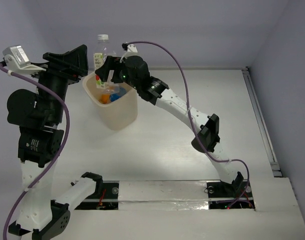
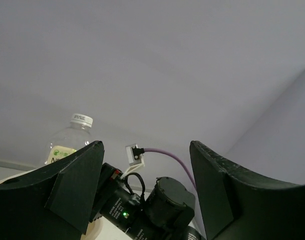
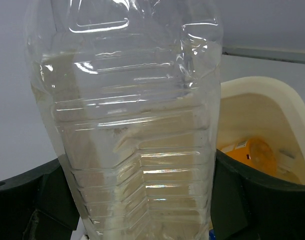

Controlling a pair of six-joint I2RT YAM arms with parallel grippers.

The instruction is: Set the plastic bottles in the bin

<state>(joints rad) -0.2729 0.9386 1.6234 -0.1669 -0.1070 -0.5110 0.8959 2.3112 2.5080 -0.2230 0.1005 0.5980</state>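
A large clear plastic bottle (image 1: 101, 49) with a white cap and pale label stands upright over the far rim of the cream bin (image 1: 123, 113). My right gripper (image 1: 108, 70) is shut on its body. In the right wrist view the ribbed bottle (image 3: 137, 125) fills the space between the black fingers (image 3: 240, 195), with the bin (image 3: 265, 97) just beyond. An orange bottle (image 3: 256, 156) lies inside the bin, and a blue-capped one (image 1: 118, 92) lies beside it. My left gripper (image 1: 78, 62) is raised left of the bin, open and empty (image 2: 145, 145), facing the back wall.
The left wrist view looks past its fingers at the right arm's wrist (image 2: 160, 205) and purple cable (image 2: 172, 157), with the capped bottle (image 2: 72, 137) at left. A raised rail (image 1: 260, 120) runs along the table's right edge. The back wall stands close behind the bin.
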